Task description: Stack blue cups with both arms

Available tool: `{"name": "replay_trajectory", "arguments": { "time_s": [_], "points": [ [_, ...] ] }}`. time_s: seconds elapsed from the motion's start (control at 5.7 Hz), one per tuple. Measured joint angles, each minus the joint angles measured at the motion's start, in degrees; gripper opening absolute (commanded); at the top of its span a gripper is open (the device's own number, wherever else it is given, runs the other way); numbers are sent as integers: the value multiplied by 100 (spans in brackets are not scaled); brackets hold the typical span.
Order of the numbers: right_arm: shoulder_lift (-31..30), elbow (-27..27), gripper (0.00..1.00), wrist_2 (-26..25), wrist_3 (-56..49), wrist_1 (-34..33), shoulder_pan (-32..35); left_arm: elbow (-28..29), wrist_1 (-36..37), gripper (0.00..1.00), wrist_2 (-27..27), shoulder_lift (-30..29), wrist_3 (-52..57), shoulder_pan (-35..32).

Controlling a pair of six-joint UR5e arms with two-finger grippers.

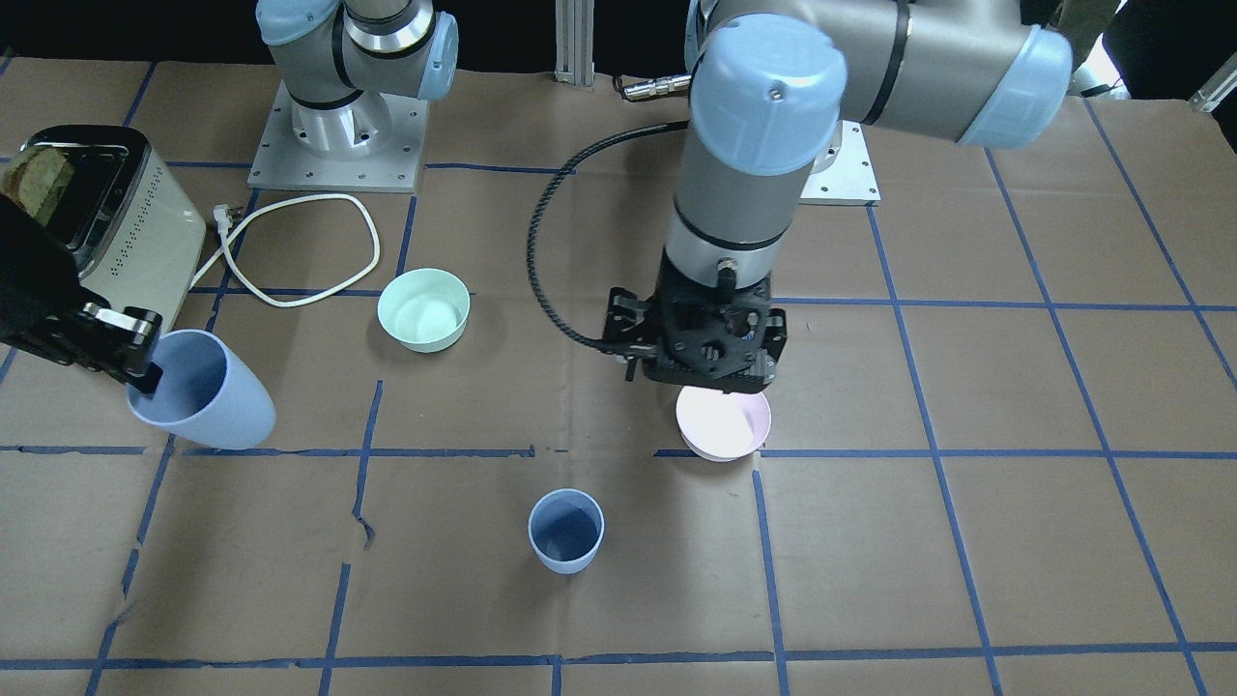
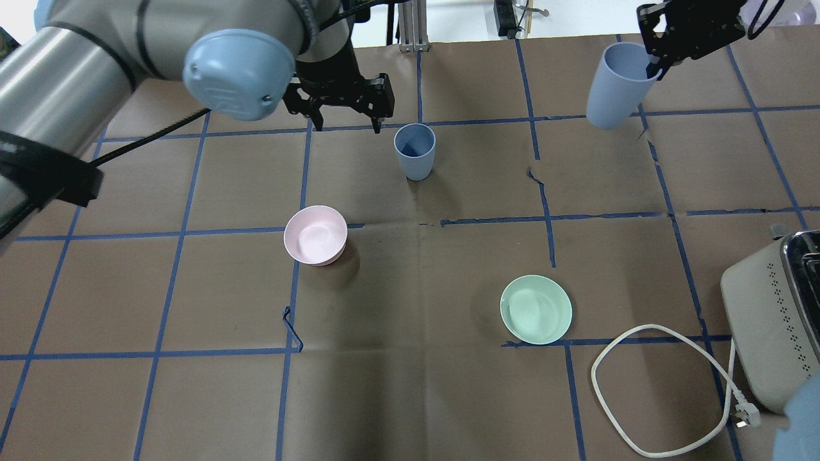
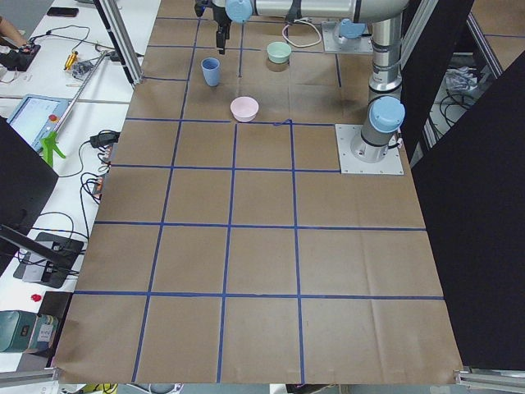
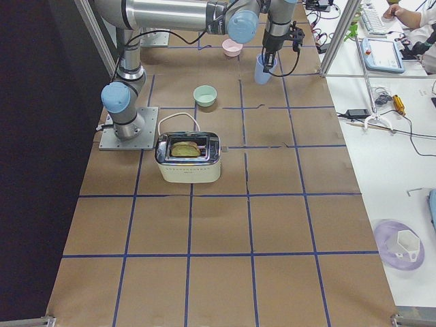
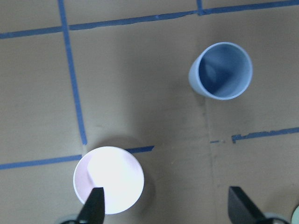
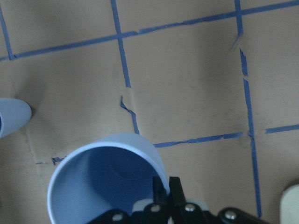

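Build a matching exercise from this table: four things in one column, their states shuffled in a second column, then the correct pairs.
Column one:
1. right gripper
2. left gripper
3. central blue cup
4. toaster

Column two:
A. upright on the table, nothing touching it
B. bread in its slot
C. shut on the rim of the other blue cup, which is tilted
D. open, holding nothing

Pairs: 1-C, 2-D, 3-A, 4-B

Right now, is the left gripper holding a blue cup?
No, the left gripper hangs open and empty, apart from the standing blue cup.
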Motion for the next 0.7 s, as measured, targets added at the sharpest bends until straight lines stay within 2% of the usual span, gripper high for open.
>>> {"name": "replay_trajectory", "arguments": {
  "time_s": [0.35,0.7],
  "points": [
    [470,-290,9,-2,1598,-543,1042,-611,-238,98,33,983,81,391],
    [889,-522,9,-29,2985,-917,1904,-1014,-364,98,70,1481,114,452]
  ]
}}
